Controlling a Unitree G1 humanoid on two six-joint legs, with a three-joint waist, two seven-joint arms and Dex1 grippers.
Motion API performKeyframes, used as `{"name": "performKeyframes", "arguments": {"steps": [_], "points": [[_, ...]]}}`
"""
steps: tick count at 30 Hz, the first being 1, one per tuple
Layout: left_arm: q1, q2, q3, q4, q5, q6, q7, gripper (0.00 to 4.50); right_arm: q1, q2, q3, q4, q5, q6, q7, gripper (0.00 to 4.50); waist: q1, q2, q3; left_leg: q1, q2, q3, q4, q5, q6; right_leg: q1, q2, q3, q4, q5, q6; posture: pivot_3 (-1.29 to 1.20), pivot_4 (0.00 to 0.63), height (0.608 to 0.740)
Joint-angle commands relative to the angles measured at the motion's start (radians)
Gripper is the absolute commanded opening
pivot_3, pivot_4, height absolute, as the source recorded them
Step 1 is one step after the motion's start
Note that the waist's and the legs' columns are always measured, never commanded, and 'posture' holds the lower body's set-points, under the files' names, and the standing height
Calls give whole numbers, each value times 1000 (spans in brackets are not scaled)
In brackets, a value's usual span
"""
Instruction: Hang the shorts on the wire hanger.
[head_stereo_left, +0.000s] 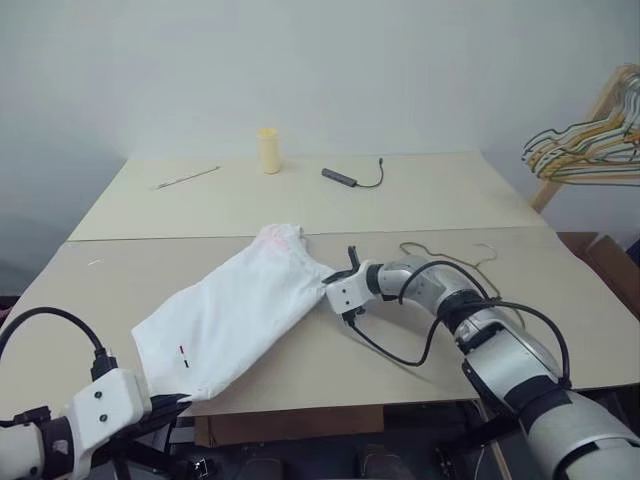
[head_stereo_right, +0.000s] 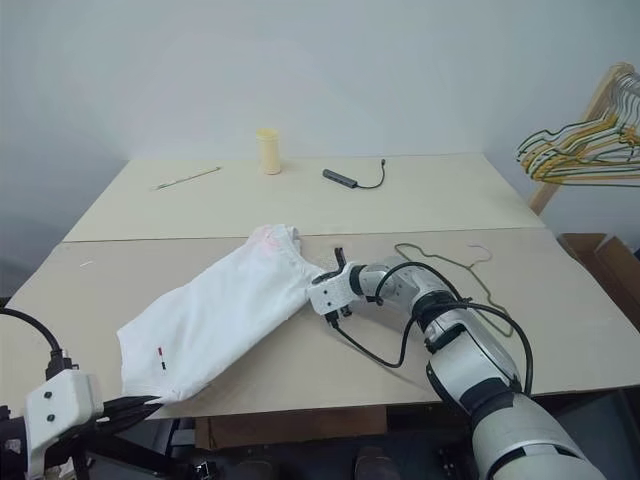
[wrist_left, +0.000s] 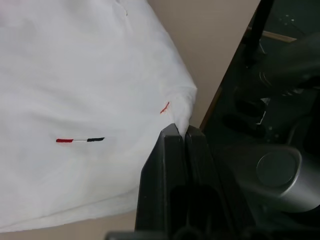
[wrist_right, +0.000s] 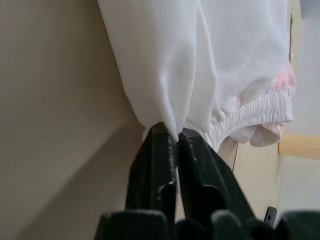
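Right gripper (wrist_right: 176, 140) is pinched shut on a fold of the shorts (head_stereo_left: 235, 315) at the waistband corner. Left gripper (wrist_left: 181, 135) is likewise clamped on a hem corner at the opposite end, at the table's (head_stereo_left: 420, 200) near edge. Between them the shorts lie diagonally, limp and creased. They look light, soft and floppy, likely to sag between grips, so the elastic waistband seems the firmer place to hold. The wire hanger (head_stereo_right: 445, 265) lies flat just beyond the right arm, apart from the shorts.
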Motion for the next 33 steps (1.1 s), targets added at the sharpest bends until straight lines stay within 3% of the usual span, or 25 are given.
{"name": "performKeyframes", "arguments": {"steps": [1,5,10,14,17,21,25,30,33], "points": [[-45,28,-24,49,54,-24,22,0,-39,-9,-13,8,-6,31,-23,44,0,0,0,0,0,0,0,0,0,0,0,0,0,0,0,133,0,740],[-250,108,-204,242,220,-81,110,0,-54,-60,-15,6,-52,129,-85,44,3,2,1,1,-1,-1,0,0,0,1,0,-1,2,0,0,98,0,740],[-562,152,-422,489,351,-143,182,0,-7,-157,-74,-110,-1,201,-33,44,-4,2,0,-1,-1,-1,0,0,-1,-1,0,-1,1,4,5,32,0,740],[-753,164,-562,647,449,-253,213,0,136,-284,-138,-396,68,296,123,44,-23,0,-1,-3,-2,-2,-5,0,-1,-5,-2,-1,-1,4,6,-35,0,740],[-853,156,-603,708,449,-282,211,0,319,-384,-208,-747,147,466,293,44,-33,0,-2,-12,-2,-2,-7,-1,-1,-14,-2,-1,0,4,6,-69,0,740],[-893,188,-613,768,457,-330,210,0,505,-468,-261,-1126,237,684,489,44,-60,0,-2,-24,-1,-4,-6,-1,-1,-28,-2,3,3,4,6,-89,0,740],[-825,241,-573,742,414,-339,163,0,569,-481,-262,-1343,316,835,605,44,-91,0,-2,-23,-1,-3,-4,-1,-1,-29,-2,4,7,5,6,-96,0,740],[-666,297,-486,632,288,-303,46,0,501,-459,-238,-1323,313,884,621,44,-107,0,-1,-18,1,0,3,-1,-1,-22,0,2,11,0,13,-78,0,740],[-767,256,-549,664,317,-211,98,0,359,-393,-225,-1158,317,893,603,44,-104,0,1,-11,1,1,6,-1,-1,-13,0,0,10,-1,14,-65,0,740]]}}
